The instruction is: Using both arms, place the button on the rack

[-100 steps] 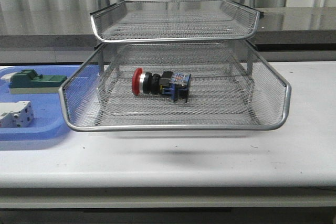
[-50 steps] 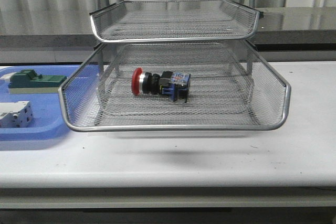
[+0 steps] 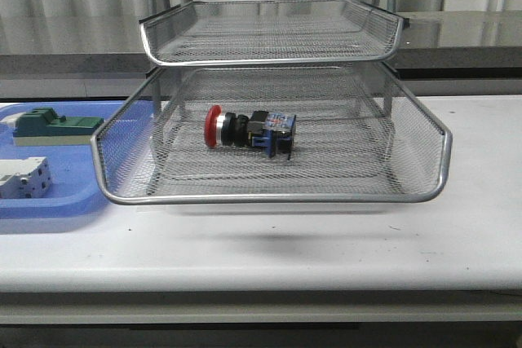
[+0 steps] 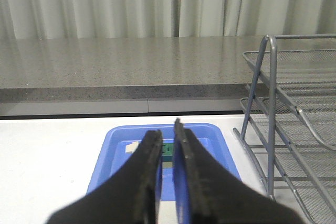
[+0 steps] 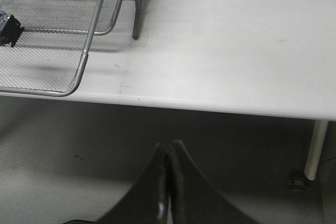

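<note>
The button [image 3: 245,130], with its red cap pointing left, lies on its side on the mesh of the rack's [image 3: 269,198] middle tier, and nothing is touching it. Its blue rear block [image 5: 9,29] shows at the edge of the right wrist view, inside the rack [image 5: 89,40]. Neither arm appears in the front view. My left gripper [image 4: 167,129] hovers over the blue tray with a narrow gap between its fingers and nothing in it; the rack [image 4: 271,129] stands off to its side. My right gripper [image 5: 169,144] is shut and empty, out past the table's front edge over the floor.
A flat blue tray [image 3: 49,209] left of the rack holds a green block [image 3: 57,124] and a white block [image 3: 23,177]. The same tray [image 4: 220,145] and green block [image 4: 168,150] lie beyond the left fingers. A grey counter and curtains run behind the table.
</note>
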Controlling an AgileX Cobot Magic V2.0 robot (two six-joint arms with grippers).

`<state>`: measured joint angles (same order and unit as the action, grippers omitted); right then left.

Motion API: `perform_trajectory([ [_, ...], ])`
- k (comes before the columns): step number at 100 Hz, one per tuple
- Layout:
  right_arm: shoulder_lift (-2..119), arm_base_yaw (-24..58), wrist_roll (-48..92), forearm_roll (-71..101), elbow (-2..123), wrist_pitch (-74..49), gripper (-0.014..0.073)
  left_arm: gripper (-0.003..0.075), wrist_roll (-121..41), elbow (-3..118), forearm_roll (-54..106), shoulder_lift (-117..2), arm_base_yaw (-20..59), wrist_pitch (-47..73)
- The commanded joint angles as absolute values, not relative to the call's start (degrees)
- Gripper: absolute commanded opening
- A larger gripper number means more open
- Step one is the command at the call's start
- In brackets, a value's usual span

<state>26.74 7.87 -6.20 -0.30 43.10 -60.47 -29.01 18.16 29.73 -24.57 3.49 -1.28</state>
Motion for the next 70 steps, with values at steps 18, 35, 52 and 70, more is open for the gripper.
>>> perform_trajectory([
  [18,27.1,7.9,-5.1,-3.3,45.0,-57.2,-0.007,-0.002,-28.6,19.9,30.1,-24.7,3.3,-5.4],
  [35,27.1,7.9,-5.1,-3.3,45.0,-57.2,-0.007,-0.002,-28.6,19.9,30.1,-24.7,3.3,-5.4],
  [52,27.1,7.9,-5.1,-3.2,45.0,-56.9,-0.007,-0.002,-28.6,19.9,30.1,-24.7,3.3,-5.4],
  [70,27.2,7.9,-5.1,-0.7,45.0,-53.1,-0.007,-0.002,-28.6,19.9,30.1,-24.7,3.3,-5.4],
])
